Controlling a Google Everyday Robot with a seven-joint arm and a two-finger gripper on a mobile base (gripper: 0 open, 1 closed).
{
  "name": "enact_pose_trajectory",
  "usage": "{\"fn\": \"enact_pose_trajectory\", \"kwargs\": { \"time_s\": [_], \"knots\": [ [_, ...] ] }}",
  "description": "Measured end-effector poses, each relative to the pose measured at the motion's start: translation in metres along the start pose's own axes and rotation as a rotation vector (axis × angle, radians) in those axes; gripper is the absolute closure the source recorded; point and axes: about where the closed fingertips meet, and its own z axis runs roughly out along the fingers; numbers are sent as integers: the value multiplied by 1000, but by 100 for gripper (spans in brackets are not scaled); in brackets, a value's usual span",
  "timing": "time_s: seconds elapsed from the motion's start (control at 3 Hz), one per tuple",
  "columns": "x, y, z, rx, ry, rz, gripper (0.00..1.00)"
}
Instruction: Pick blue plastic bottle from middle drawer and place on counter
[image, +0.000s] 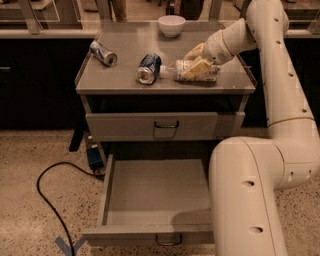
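I found the small clear plastic bottle with white cap and blue-printed label (181, 70) lying on its side toward four o'clock on the flat grey metal counter (125, 52). The cream two-finger gripper (197, 62) had its jaws open across the bottle's body. I judged it light, slick and squashable, so mid-body suited best.

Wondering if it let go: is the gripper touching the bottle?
Touching. Camera view shows the gripper over the counter, fingers open against the blue plastic bottle.

The gripper (193, 62) is at the plastic bottle (189, 71), which lies on the right side of the counter (125, 80). A can (149, 68) lies just to its left and a second can (103, 53) farther left. A bowl (171, 25) stands behind, and the middle drawer (155, 192) stands open below and in front.
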Motion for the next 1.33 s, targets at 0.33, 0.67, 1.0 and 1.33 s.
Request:
{"fn": "enact_pose_trajectory", "kwargs": {
  "time_s": [0.33, 0.67, 1.0, 1.33],
  "knots": [
    [0, 0, 0, 0, 0, 0, 34],
    [0, 0, 0, 0, 0, 0, 12],
    [0, 0, 0, 0, 0, 0, 0],
    [0, 0, 0, 0, 0, 0, 0]
  ]
}}
